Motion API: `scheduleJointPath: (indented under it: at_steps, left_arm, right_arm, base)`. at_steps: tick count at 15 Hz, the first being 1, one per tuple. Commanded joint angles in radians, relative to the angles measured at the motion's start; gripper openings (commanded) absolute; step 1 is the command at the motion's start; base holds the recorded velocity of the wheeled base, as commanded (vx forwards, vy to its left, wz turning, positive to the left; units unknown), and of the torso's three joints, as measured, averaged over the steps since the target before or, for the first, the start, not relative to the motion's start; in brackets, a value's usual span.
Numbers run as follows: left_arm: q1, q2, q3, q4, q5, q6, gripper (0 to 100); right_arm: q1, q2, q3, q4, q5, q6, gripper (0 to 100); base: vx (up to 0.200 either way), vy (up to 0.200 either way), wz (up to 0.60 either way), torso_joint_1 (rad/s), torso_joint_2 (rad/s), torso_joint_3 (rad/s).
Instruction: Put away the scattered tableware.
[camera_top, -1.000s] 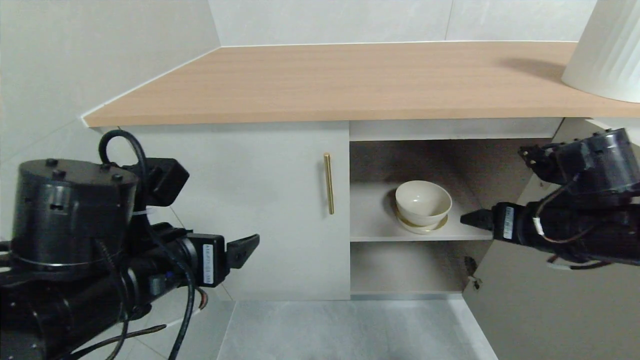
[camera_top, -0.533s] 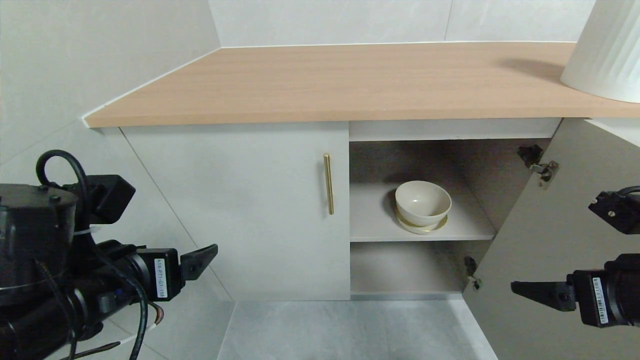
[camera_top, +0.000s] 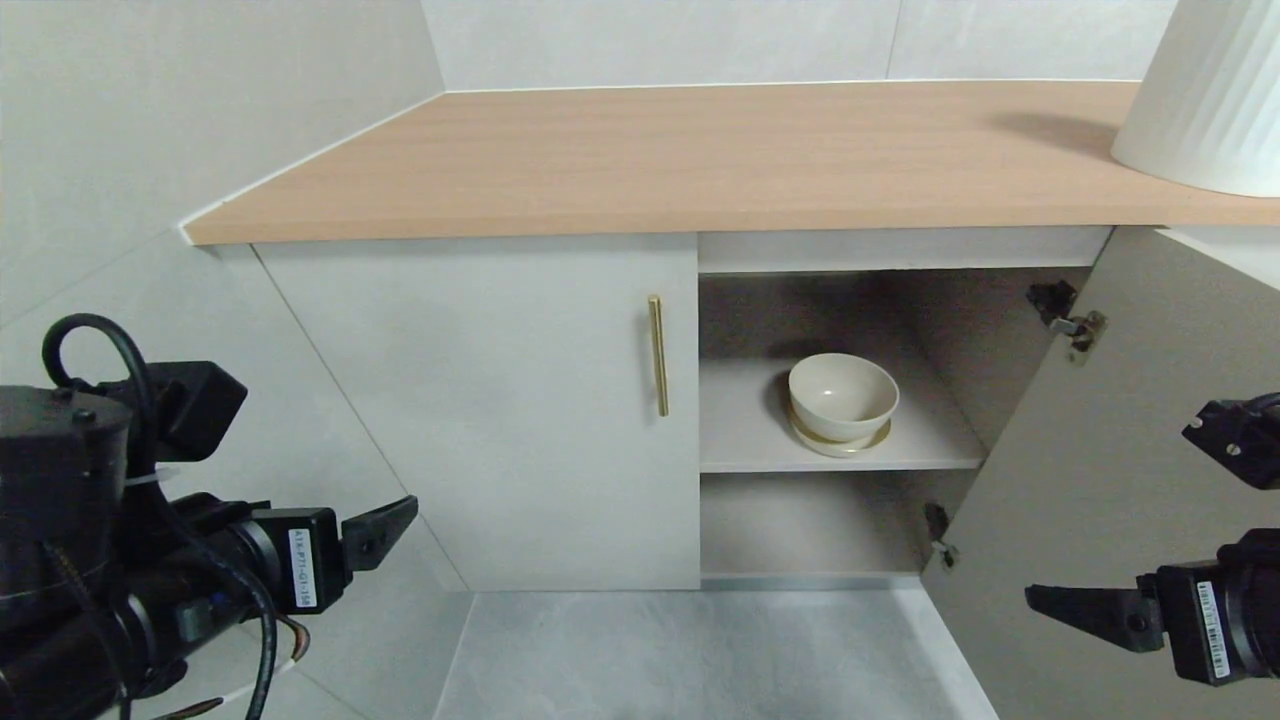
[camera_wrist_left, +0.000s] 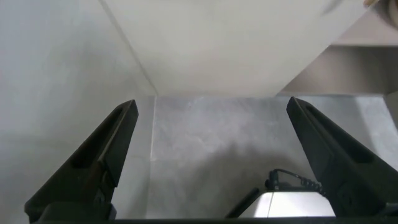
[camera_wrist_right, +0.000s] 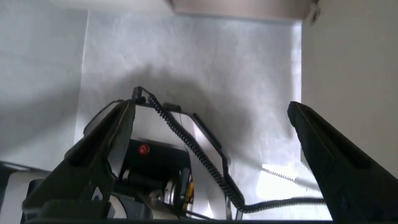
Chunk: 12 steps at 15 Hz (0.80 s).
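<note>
I see the cream bowl (camera_top: 843, 395) upright, mouth up, sitting on a gold-rimmed saucer (camera_top: 838, 443) on the cabinet shelf (camera_top: 740, 435). It is round, so it has no heading. Both pairs of fingers stand wide apart, holding nothing. The left gripper (camera_top: 382, 527) is low before the closed door (camera_top: 480, 400), and the right gripper (camera_top: 1085, 612) is low by the open door (camera_top: 1110, 450). A second ago the right gripper was at the shelf edge beside the bowl; it has since pulled back. The bowl has stayed put.
</note>
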Motion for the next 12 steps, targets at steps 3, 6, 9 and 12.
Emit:
scheduleJointPath:
  at_steps: [3,6,9,12]
  left_arm:
    - [0.000,-0.004,0.000,-0.001,0.001,-0.002,100]
    - [0.000,-0.004,0.001,-0.001,0.001,-0.002,100]
    - [0.000,-0.004,0.001,-0.001,0.001,-0.002,100]
    - [0.000,-0.004,0.003,-0.001,0.001,-0.002,100]
  right_arm:
    - [0.009,0.003,0.011,-0.003,0.000,0.000,100]
    - [0.009,0.005,0.013,-0.003,0.000,0.000,100]
    - [0.011,0.005,0.013,-0.003,-0.001,0.000,100]
    - [0.011,0.005,0.014,-0.001,-0.001,-0.001,100]
  base:
    - [-0.200,0.000,0.00,-0.001,0.01,0.002]
    - [-0.200,0.000,0.00,-0.004,0.00,0.005]
    - [-0.200,0.000,0.00,0.002,0.00,-0.002]
    - [-0.200,0.000,0.00,-0.001,0.00,-0.001]
